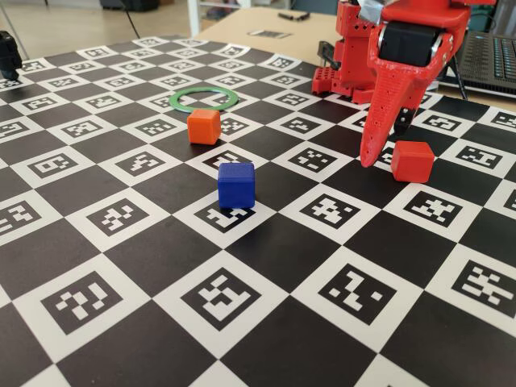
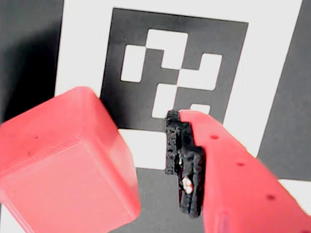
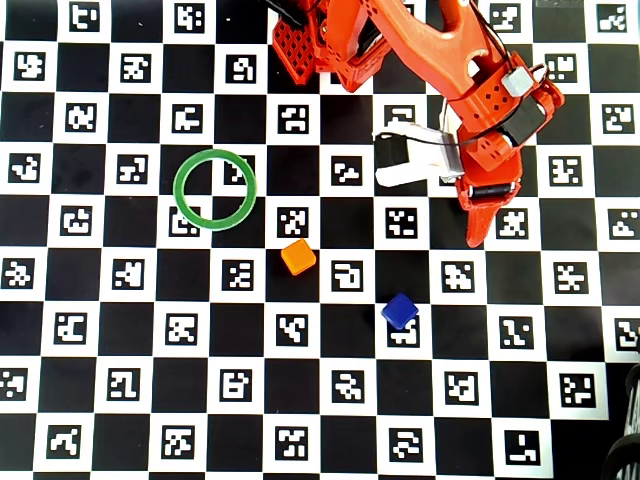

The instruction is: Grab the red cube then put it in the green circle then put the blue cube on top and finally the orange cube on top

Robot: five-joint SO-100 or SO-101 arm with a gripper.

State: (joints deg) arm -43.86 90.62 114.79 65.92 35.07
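The red cube [image 1: 412,160] — matte, rounded edges — sits on the checkerboard surface [image 1: 266,322] just beside the gripper [image 1: 385,145], whose jaws stand apart with nothing between them and the cube still outside the long fingertip in the fixed view. The green circle [image 1: 206,99] holds nothing, only checkerboard showing through its middle. Three cubes, one of each — the orange cube [image 1: 203,126] near the ring, the blue cube [image 1: 236,185] nearer the camera.
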